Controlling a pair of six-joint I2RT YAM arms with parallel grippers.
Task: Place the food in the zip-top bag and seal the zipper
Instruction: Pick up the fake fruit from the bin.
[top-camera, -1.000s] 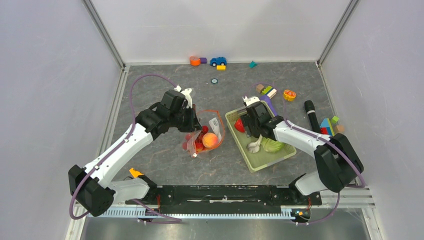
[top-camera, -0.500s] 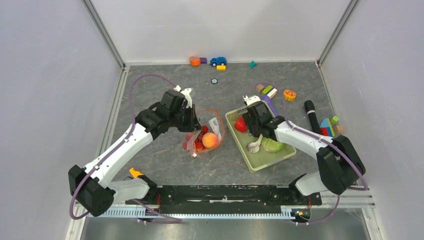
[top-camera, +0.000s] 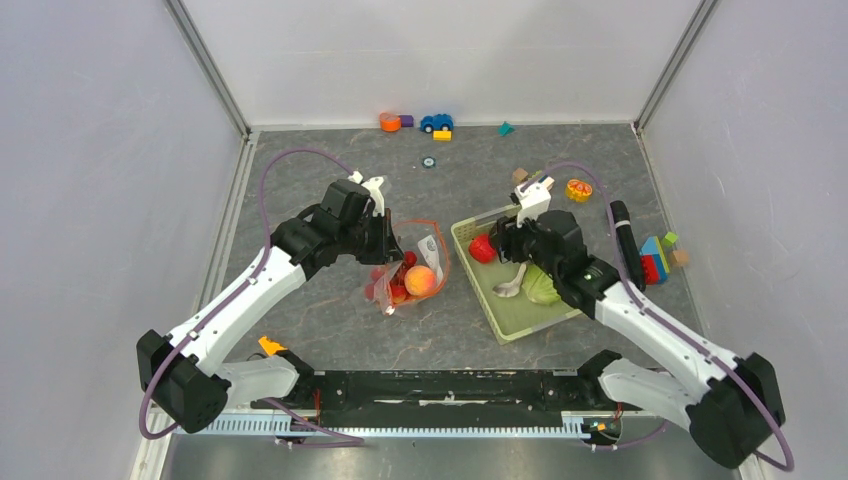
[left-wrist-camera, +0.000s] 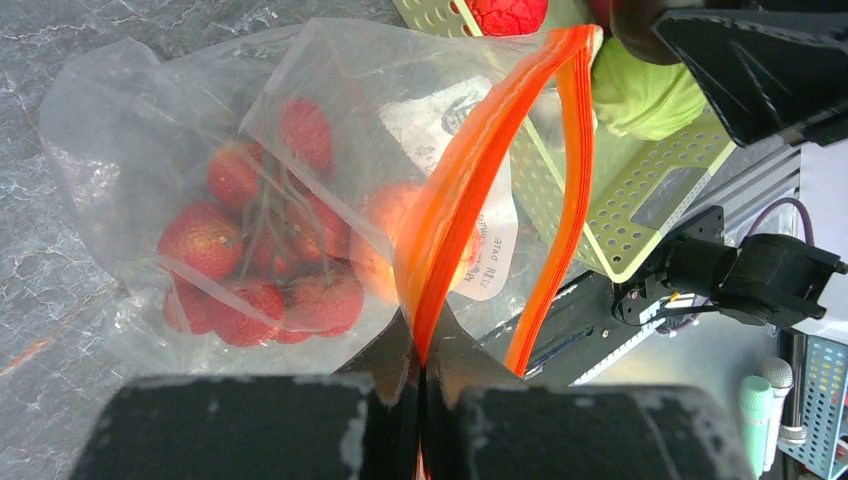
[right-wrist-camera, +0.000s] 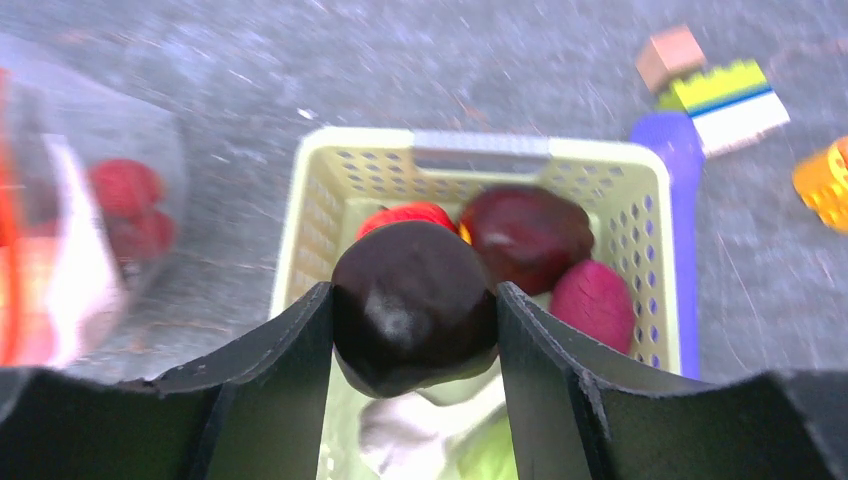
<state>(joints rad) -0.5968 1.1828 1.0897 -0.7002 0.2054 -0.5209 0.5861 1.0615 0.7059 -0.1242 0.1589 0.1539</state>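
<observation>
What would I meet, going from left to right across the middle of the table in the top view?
zip-top bag → pale green basket → black stick → coloured blocks

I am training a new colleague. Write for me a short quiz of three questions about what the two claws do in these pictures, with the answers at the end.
1. True or false: the right claw holds a dark plum between its fingers.
2. What does the left claw pinch?
A. the orange strip at the mouth of the bag
B. a building block
C. the toy car
3. Short answer: which leafy green vegetable lies in the basket?

Key
1. True.
2. A.
3. The cabbage.
</observation>
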